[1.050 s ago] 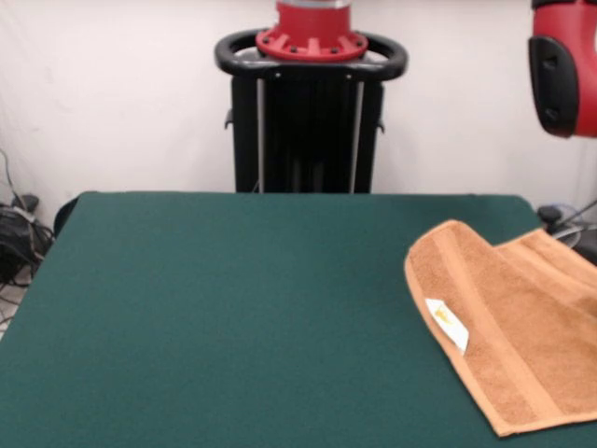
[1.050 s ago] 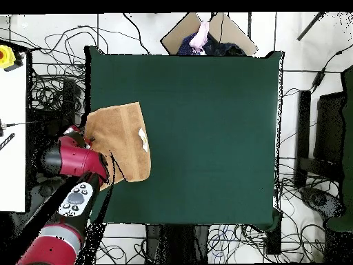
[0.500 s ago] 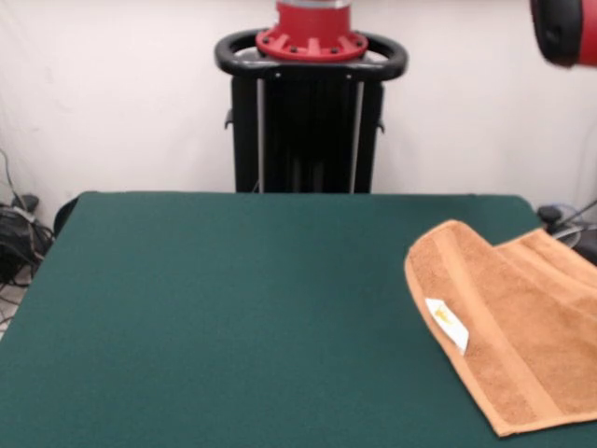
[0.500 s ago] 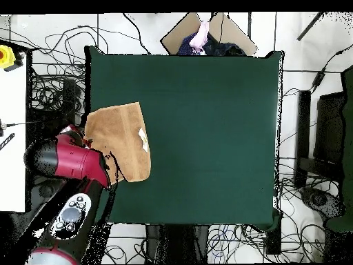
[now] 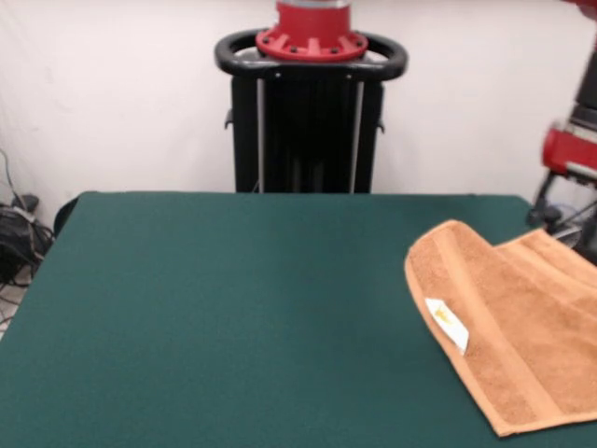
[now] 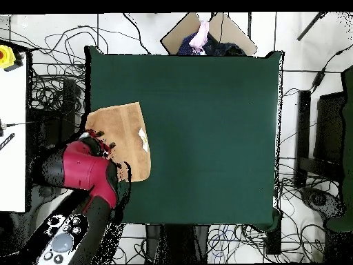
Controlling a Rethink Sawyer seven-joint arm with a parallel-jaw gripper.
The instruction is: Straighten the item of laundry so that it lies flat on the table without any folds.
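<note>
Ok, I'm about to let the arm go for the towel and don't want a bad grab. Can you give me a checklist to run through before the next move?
1. Towel on the table: ok, though it sits at one side edge.
2. Towel flat: not ok, one part is folded over, with the white tag showing on the flap.
3. Whole towel visible: not ok, the arm covers part of it in the overhead view and the front view crops it.
4. End effector state: ok, it is open.
5. Box with cloths at the far edge clear of the towel: ok.
</note>
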